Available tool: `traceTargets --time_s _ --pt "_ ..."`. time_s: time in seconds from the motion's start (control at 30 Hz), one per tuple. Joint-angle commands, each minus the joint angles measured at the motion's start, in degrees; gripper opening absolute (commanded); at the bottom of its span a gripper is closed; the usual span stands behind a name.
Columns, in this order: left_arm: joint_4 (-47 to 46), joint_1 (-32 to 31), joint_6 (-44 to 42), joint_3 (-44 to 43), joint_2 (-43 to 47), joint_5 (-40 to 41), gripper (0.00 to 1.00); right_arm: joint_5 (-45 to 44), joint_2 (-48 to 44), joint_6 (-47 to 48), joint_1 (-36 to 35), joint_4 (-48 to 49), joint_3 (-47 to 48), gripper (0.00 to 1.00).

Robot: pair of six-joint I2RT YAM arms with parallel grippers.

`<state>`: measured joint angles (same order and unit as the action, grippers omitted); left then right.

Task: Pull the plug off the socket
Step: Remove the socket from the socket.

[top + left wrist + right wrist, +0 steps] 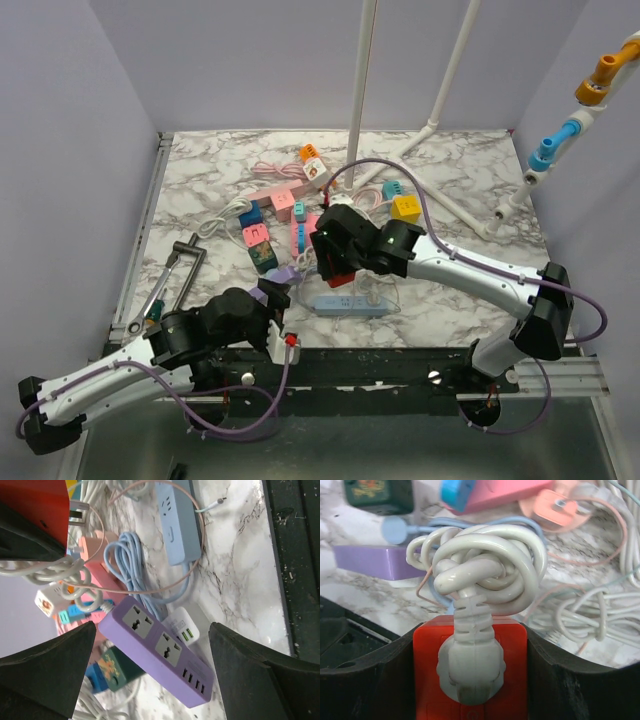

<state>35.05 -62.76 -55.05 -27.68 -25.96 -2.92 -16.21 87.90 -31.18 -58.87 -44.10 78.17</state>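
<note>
Plug (470,667) white, seated in red socket (512,680) clamped by right end effector (336,262) over desk (470,180) middle; cord end points past fingertips toward left end effector (268,298), wide open, empty, nearer.

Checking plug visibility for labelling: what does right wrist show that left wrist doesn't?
Right wrist only: the white plug, seated in the red socket block that the right end effector grips. Left wrist only: the blue power strip, a white charger, and the open left end effector. Both: the purple power strip.
</note>
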Motion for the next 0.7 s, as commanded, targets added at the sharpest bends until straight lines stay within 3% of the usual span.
traceTargets --time_s 0.0,0.27,0.5,0.67 --pt "1.69 0.73 11.79 -3.75 2.3 7.05 0.98 -4.35 0.55 4.45 -4.68 0.67 6.43 0.01" --pt "-16.58 3.9 19.07 -5.68 5.92 15.87 0.99 -5.08 -3.08 10.44 -11.88 3.63 4.76 0.01" --pt "-12.77 8.45 22.79 -8.32 3.84 -4.16 0.99 -5.98 -4.17 16.92 -16.86 7.59 2.64 0.01" --pt "-6.8 16.91 24.28 -10.69 1.05 -20.66 0.98 -5.57 -12.2 21.54 -18.75 15.62 -5.84 0.01"
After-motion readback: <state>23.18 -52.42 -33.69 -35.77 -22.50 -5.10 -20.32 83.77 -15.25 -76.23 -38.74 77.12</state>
